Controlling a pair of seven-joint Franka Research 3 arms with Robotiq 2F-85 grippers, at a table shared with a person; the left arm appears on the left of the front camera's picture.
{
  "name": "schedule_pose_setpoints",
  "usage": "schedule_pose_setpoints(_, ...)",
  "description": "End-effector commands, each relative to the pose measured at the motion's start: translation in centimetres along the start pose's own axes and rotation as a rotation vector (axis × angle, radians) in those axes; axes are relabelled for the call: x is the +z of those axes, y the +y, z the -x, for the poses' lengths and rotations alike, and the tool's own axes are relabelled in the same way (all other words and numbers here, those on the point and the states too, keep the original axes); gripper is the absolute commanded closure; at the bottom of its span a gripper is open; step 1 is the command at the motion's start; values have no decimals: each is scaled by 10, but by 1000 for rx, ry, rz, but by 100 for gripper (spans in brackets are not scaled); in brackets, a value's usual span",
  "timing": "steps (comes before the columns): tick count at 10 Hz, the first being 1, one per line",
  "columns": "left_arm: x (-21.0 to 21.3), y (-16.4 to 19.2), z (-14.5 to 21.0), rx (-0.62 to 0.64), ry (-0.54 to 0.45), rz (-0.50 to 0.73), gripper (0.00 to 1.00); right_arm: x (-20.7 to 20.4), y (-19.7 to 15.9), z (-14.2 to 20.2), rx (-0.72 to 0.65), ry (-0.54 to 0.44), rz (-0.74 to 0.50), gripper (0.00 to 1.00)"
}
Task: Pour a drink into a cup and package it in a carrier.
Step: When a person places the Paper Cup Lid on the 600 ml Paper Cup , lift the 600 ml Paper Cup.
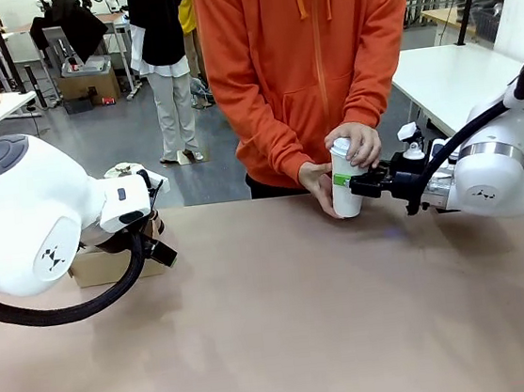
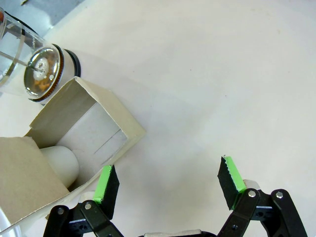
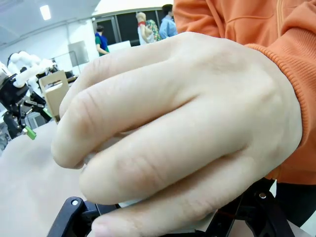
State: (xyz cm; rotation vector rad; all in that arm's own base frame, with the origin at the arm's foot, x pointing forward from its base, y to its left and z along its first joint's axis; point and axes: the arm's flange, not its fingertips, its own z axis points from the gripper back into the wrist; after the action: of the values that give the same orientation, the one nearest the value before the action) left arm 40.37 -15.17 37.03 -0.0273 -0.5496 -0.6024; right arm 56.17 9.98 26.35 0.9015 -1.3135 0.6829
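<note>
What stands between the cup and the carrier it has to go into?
The person's hands wrap the cup at the right gripper. Bare table lies between it and the carrier, but the open left gripper hangs beside the carrier.

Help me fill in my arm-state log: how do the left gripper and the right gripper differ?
The left gripper is open and holds nothing; the right gripper is closed on the cup. The left gripper points down at the bare table beside the carrier; the right gripper reaches in sideways. Nobody is near the left gripper, while a person's hands hold the right gripper's cup. Both have black fingers with green pads.
</note>
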Motion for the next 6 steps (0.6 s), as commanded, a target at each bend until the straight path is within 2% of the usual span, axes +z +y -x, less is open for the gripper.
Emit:
schedule_pose_setpoints(1,0,0,0,1,-1,1,0,-1,2,-4,1,-11,3,20)
schedule_pose_setpoints(6,0,0,0,1,-1,1,0,-1,2,-4,1,-11,3,20)
